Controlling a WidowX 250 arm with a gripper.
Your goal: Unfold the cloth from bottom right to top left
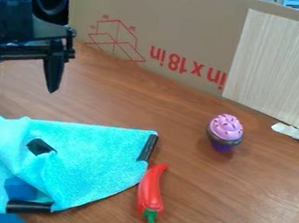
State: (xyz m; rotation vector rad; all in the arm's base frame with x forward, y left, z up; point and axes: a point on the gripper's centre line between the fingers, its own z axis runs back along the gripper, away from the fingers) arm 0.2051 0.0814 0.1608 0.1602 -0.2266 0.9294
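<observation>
Currently, I have the end effector (21, 77) released and empty, with the cloth (96, 163) below it in view on the worktop (237, 203), partly spread but rumpled, so I judge that unfolding toward the top left needs completing.

This looks like a robotics lab: black two-finger robot jaws (20, 93) hang above a brown wood-grain counter (236, 208), backed by a tan cardboard panel (188, 27), with a pink-topped toy cupcake (225, 130) on the counter.

The cloth (101, 153) runs off the left edge; the top edge cuts off the arm (13, 11)
</observation>
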